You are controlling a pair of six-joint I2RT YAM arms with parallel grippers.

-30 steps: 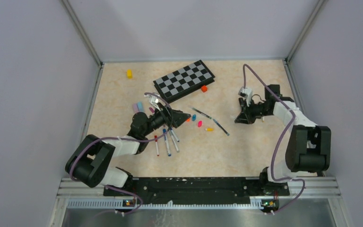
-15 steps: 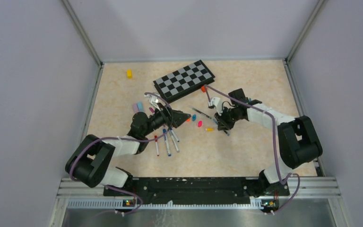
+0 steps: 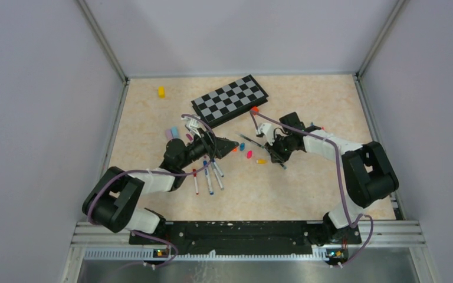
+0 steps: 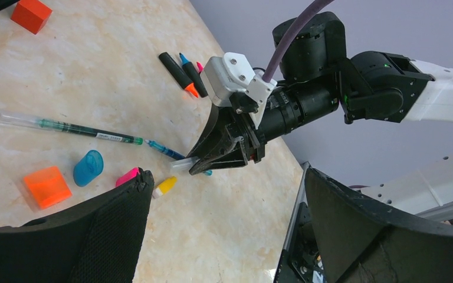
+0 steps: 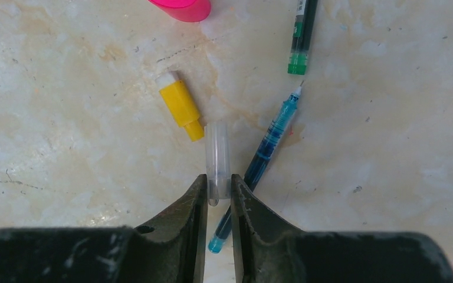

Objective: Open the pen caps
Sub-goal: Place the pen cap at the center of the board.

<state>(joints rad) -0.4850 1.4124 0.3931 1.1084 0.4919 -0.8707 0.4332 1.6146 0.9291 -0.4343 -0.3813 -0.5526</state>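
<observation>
The table is taken in whole only from above, with the chessboard at its far side, well apart from the work. The left gripper hangs near the middle with its jaws held wide apart and nothing between them; the right gripper, just to its right, is clamped on a clear cap, low over the table.

The task is judged partly done. A blue pen lies bare-tipped just beside the held cap; loose caps are scattered close by, among them a yellow cap, a pink cap and a blue cap. Four pens lying nearer, on the left, appear to be capped still, so they are probably what is left to open.

From above, the clear cap cannot be made out at all; in the right wrist view it is shown pinched by one end between the fingers, the rest pointing away. In the left wrist view two black highlighters are seen on the far side with coloured tips bare, which the right wrist view does not take in; the four capped pens are shown only from above.
</observation>
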